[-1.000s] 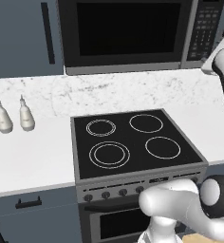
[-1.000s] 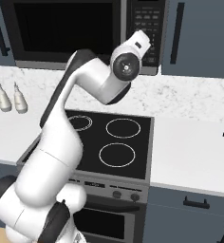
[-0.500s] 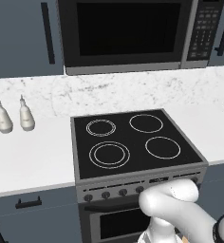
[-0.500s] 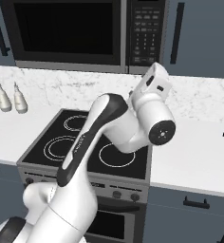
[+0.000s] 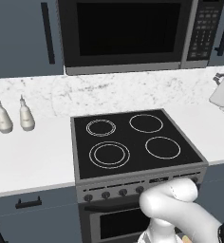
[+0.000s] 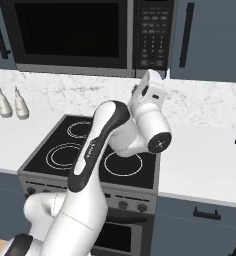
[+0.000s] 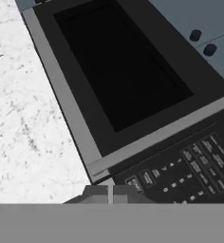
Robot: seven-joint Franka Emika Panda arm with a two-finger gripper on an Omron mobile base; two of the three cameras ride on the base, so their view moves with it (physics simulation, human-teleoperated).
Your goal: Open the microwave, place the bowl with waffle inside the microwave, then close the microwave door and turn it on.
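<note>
Black glass in a grey steel frame — the microwave door (image 5: 126,29) stood flush and shut across the microwave (image 6: 85,32), which sat built in above the stove (image 5: 133,142), at twelve o'clock from it. The button panel (image 6: 153,30) occupied the appliance's three o'clock side. In the right base view the arm's hand was raised just below that panel; the gripper's opening could not be determined, and nothing was seen in it. The bowl and waffle could not be located. Judgement: the door is rigid, hinged and smooth-faced — slippery to push flat. No handle was discernible; purchase is likeliest along the door edge (image 7: 163,134) beside the panel. Two bottles (image 5: 12,116) stood close together, at nine o'clock.
</note>
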